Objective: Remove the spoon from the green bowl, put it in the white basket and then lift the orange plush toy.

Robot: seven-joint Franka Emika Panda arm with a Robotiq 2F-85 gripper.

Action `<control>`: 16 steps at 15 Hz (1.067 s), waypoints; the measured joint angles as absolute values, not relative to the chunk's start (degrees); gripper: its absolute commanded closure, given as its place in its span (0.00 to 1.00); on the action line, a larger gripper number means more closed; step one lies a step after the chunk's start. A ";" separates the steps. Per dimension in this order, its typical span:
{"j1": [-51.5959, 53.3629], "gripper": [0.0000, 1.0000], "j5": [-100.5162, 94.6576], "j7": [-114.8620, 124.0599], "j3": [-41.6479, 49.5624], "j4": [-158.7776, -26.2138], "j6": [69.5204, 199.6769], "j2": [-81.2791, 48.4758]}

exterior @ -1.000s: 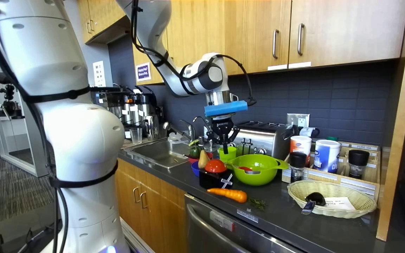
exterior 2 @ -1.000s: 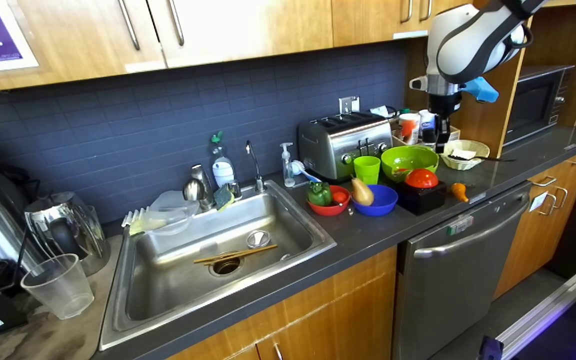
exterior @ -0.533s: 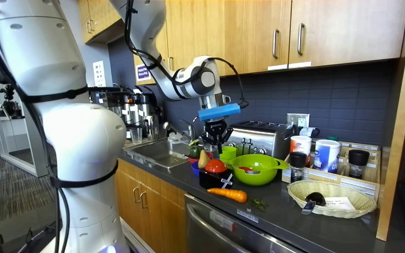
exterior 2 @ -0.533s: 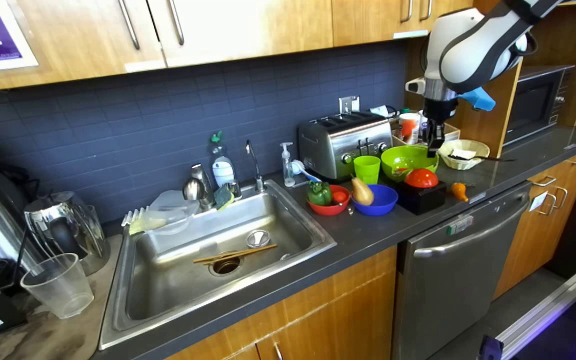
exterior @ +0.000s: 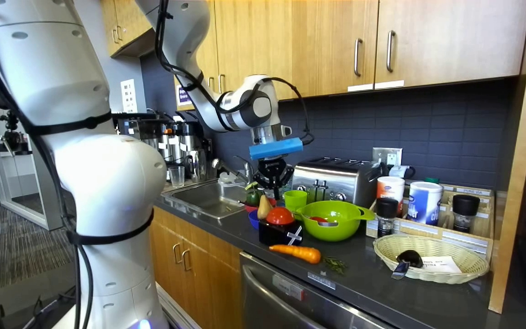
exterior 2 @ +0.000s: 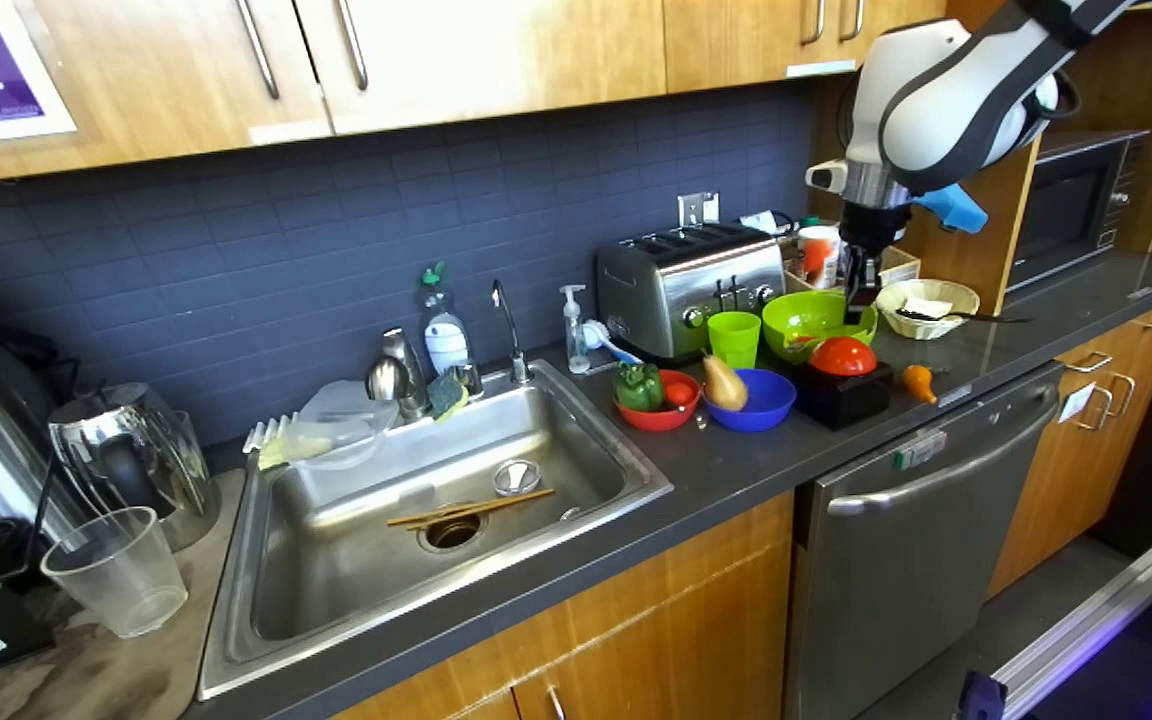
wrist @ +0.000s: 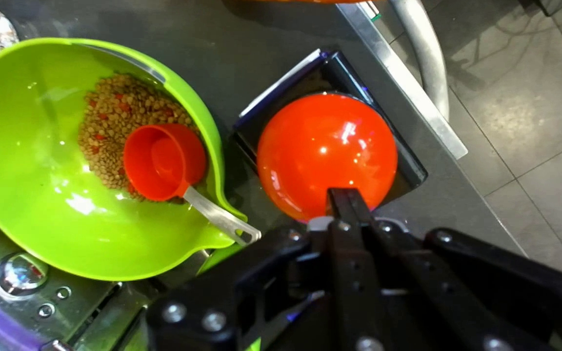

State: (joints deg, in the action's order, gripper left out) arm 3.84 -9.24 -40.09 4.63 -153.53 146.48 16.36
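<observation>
The dark spoon (exterior: pixel 410 259) lies in the white basket (exterior: pixel 466 276), its handle over the rim; both also show in an exterior view, spoon (exterior 2: pixel 981 318) and basket (exterior 2: pixel 958 296). The orange plush toy (exterior: pixel 296 252) lies on the counter by its front edge; its thick end shows in an exterior view (exterior 2: pixel 919 384). The green bowl (exterior: pixel 336 230) stands behind it; in the wrist view the bowl (wrist: pixel 42 195) holds brown grains and a red measuring cup. My gripper (exterior: pixel 276 198) is shut and empty. In the wrist view its fingertips (wrist: pixel 342 197) overlap the red dome.
The red dome (wrist: pixel 325 151) sits on a black block (exterior: pixel 274 233) between toy and green bowl. A green cup (exterior: pixel 295 199), toaster (exterior: pixel 336 180), blue bowl (exterior 2: pixel 766 405), pear-shaped item (exterior 2: pixel 726 385) and red bowl (exterior 2: pixel 671 412) stand close by. The sink (exterior 2: pixel 456 500) lies beyond.
My shut gripper has moved left in both exterior views, away from the basket side, and slightly down in one of them. The spoon, basket, bowl and toy have not moved.
</observation>
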 measured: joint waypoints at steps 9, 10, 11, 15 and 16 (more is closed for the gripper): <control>4.65 1.00 -8.32 -40.24 4.82 -154.68 147.70 16.23; 4.65 1.00 -8.31 -40.24 4.88 -154.69 147.75 16.10; 4.65 1.00 -8.28 -40.25 4.95 -154.69 147.75 15.92; 4.65 1.00 -7.15 -41.46 5.23 -154.65 147.96 14.45; 4.65 1.00 -6.89 -41.92 5.30 -154.58 148.12 13.93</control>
State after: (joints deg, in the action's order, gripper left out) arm 4.65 -6.89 -41.92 5.30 -154.58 148.12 13.93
